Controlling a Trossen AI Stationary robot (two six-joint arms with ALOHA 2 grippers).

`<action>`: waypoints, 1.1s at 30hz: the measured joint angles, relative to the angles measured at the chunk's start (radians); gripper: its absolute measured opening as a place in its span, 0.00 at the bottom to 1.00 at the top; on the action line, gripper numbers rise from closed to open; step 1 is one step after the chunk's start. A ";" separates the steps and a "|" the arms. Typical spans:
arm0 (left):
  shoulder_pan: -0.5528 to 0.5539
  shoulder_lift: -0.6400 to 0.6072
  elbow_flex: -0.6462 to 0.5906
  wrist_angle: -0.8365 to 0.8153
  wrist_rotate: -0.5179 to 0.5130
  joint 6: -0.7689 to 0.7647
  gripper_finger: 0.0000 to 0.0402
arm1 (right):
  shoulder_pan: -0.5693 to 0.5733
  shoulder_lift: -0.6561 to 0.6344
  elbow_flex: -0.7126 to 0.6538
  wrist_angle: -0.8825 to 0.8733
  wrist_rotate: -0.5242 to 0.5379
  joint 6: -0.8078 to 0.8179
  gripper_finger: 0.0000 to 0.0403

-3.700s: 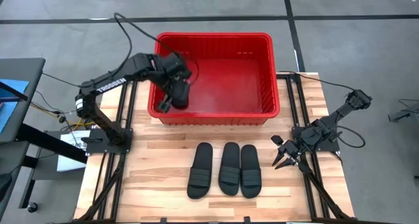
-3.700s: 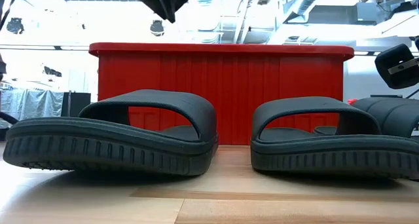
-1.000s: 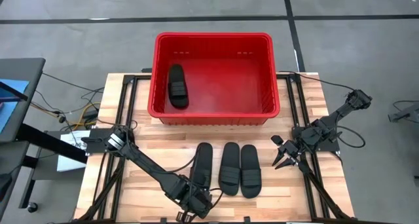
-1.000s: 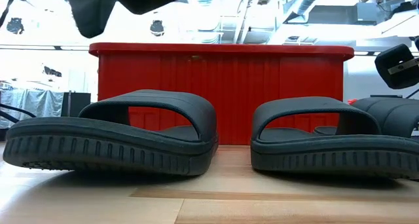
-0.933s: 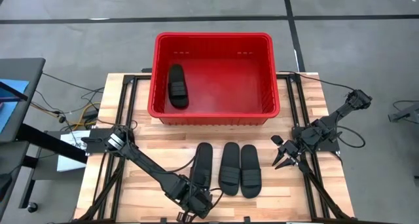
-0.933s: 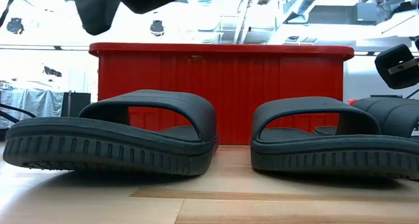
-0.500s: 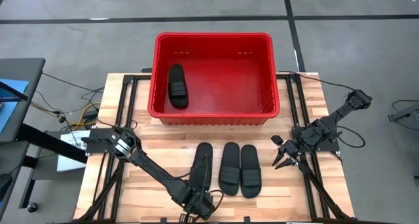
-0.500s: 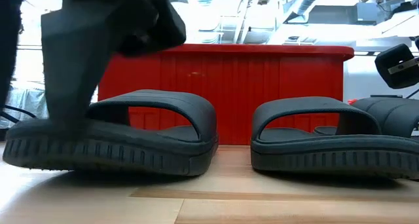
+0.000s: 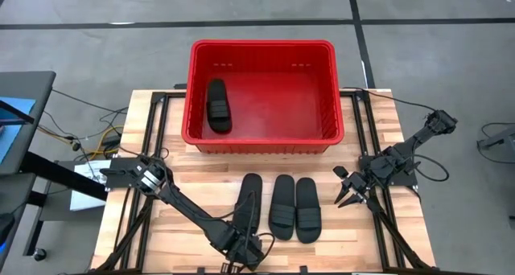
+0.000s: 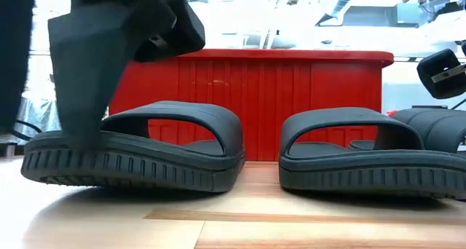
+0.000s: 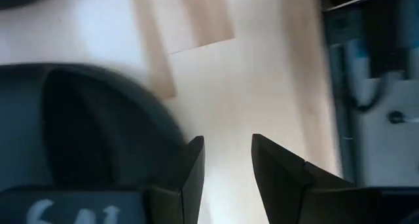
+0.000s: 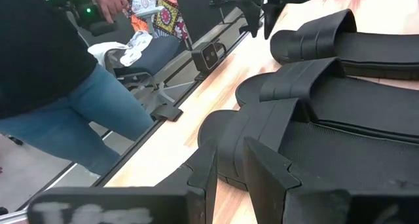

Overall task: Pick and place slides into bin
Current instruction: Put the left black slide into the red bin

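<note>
Wooden table (image 9: 193, 190) w/ red bin (image 9: 261, 96) at far edge, centred. One slide (image 9: 218, 106) already lies inside bin, by its left wall. Three slides on table in a row just in front of bin: all flat, middle (image 9: 282, 207) & right (image 9: 307, 210) touching side by side. Left arm stretches across to near table edge; left gripper (image 9: 244, 244) sits at toe end of leftmost slide, fingers (image 11: 190, 175) spread a little, one pressing against the sole rim, not clamped. Right gripper (image 9: 352, 196) rests at table's right side, near the row, fingers (image 12: 262, 165) slightly apart, holding nothing. Person in jeans (image 12: 72, 119) stands past near table edge.
</note>
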 joint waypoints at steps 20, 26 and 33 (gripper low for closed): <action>-0.001 -0.001 0.035 -0.118 -0.109 0.019 0.29 | 0.000 0.000 0.000 0.000 0.000 0.000 0.16; 0.018 -0.001 0.034 -0.125 -0.109 0.055 0.29 | 0.000 0.000 0.000 0.000 0.000 0.000 0.16; 0.028 -0.001 0.034 -0.116 -0.082 0.084 0.29 | 0.000 0.000 0.000 0.000 0.000 0.000 0.16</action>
